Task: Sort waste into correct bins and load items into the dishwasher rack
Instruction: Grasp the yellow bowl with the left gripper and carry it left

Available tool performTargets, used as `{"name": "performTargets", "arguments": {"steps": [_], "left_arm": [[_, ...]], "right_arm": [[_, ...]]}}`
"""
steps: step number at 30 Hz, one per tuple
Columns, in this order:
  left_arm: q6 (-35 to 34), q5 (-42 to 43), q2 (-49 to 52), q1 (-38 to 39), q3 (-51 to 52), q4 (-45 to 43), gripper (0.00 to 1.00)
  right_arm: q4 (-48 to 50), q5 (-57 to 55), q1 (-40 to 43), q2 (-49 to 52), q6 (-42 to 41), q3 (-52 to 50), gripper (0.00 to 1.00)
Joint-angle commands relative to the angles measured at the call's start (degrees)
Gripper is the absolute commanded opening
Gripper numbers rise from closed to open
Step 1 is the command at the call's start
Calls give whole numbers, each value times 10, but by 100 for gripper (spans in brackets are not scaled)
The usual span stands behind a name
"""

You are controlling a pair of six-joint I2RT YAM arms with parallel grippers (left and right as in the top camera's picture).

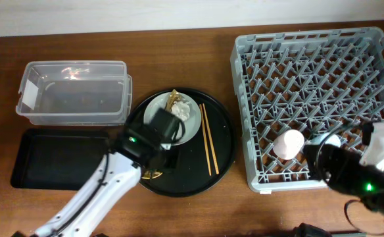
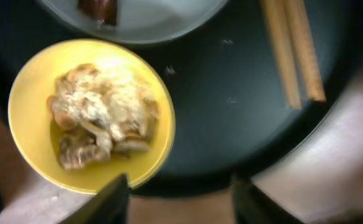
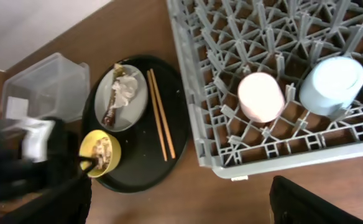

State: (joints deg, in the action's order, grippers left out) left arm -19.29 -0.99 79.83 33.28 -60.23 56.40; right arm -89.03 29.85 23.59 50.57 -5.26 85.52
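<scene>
The yellow bowl holds beige-brown food scraps and sits on the round black tray. My left gripper is open well above the bowl. The grey-green plate carries the white napkin and the gold-brown wrapper. Two chopsticks lie on the tray to its right. The pink cup and light-blue cup sit upside down in the dishwasher rack. My right gripper is open and empty over the front part of the rack.
The clear tub stands at the back left, with the shallow black rectangular tray in front of it. My left arm reaches across the table between that tray and the round tray. The rack fills the right side.
</scene>
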Motion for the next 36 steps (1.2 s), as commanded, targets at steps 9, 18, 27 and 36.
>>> {"name": "performTargets", "arguments": {"steps": [9,18,27,36], "left_arm": [[-18,-16,1,9,152,-185,33],[-3,-17,86,9,152,-232,4],[-3,19,14,0,78,-132,0],[155,192,-87,-250,41,-23,0]], "right_arm": [[-12,16,-11,-6,10,-5,92],[-10,14,-11,-6,10,-5,92],[-10,10,-11,-6,19,-5,92],[-10,10,-11,8,19,-5,92]]}}
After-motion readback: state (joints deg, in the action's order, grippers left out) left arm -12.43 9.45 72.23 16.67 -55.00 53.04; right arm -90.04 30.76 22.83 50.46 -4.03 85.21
